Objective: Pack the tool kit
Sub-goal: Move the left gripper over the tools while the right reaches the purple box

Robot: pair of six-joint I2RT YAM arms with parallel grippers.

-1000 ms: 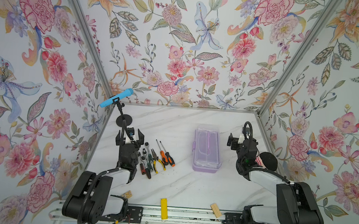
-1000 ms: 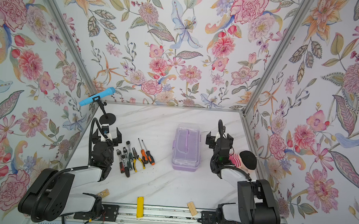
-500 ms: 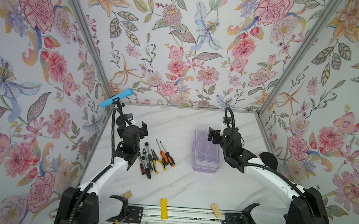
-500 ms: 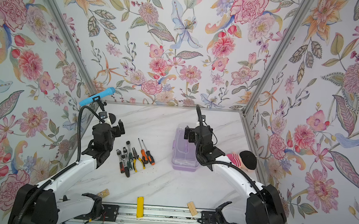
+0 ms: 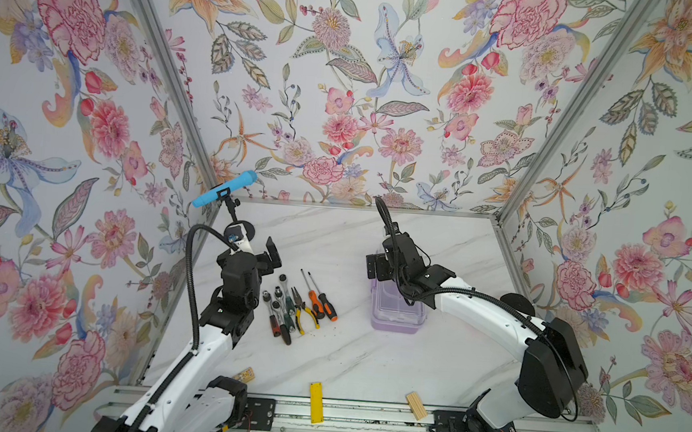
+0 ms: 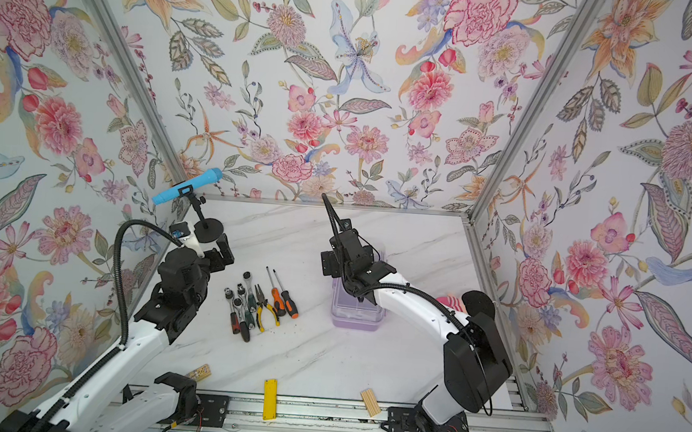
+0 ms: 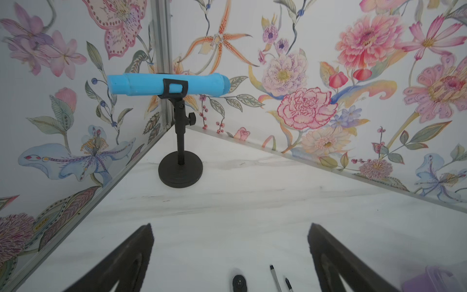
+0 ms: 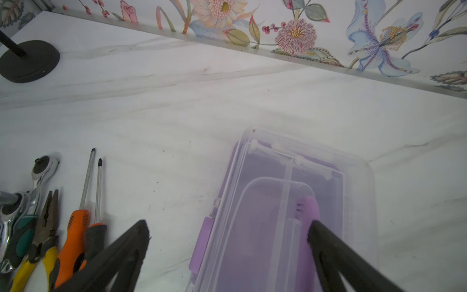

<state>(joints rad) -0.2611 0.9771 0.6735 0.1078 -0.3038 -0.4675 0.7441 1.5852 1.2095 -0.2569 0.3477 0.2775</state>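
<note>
Tool kit case (image 5: 397,317) lies right of centre in both top views, lid down, far end hidden by the right gripper (image 8: 228,223).
The left gripper (image 7: 230,225) and right gripper gape wide, holding nothing; bare marble table (image 5: 335,233) spreads behind them. Loose screwdrivers (image 5: 315,303), pliers (image 5: 297,304) and ratchet (image 5: 284,279) lie centre-left; clear lid, lilac plastic base.

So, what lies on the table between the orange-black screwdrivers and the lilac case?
Nothing: only bare marble table separates the screwdrivers from the case, which lie apart. The gap shows in both top views and in the right wrist view.
</note>
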